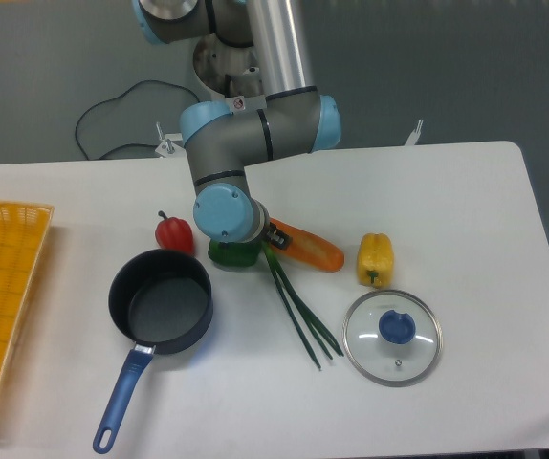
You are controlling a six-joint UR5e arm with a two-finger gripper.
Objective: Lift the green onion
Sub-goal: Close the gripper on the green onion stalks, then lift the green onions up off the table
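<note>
The bundle of thin dark green onion stalks (298, 308) lies flat on the white table (466, 201), not yet lifted. Its upper end runs under the arm's blue-capped wrist (223, 212). The gripper is mostly hidden, so its state cannot be told. Orange carrot (305, 247), glass lid (392, 337) and green pepper (235, 254) crowd close.

green onion (299, 308) | thin dark stalks | flat on table | diagonal, fanned lower-right
</note>
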